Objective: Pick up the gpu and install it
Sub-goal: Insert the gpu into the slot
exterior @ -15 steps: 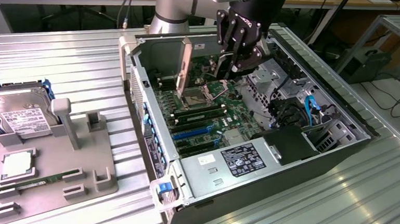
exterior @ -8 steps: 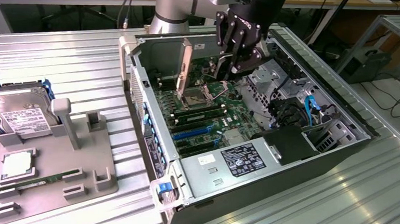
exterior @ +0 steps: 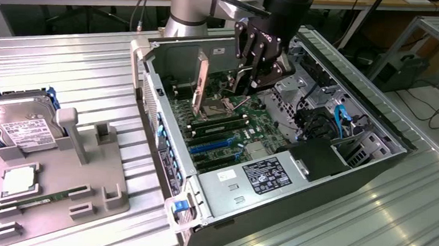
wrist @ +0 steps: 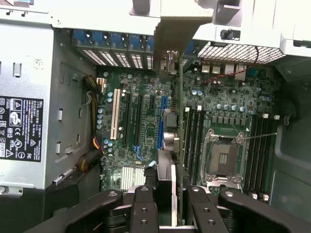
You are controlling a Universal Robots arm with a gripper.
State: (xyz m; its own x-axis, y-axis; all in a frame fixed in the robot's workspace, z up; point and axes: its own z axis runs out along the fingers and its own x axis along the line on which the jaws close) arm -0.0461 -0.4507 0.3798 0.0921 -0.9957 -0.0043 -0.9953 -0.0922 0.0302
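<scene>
The gripper [exterior: 251, 73], in the upper middle of the exterior view, is closed on the gpu [exterior: 202, 82], holding the card upright on its edge over the open computer case [exterior: 372, 118]. In the wrist view the card [wrist: 179, 126] hangs above the green motherboard [wrist: 218, 111]. A hard drive [exterior: 17, 123] sits on a gray tray [exterior: 55, 187] at the lower left.
</scene>
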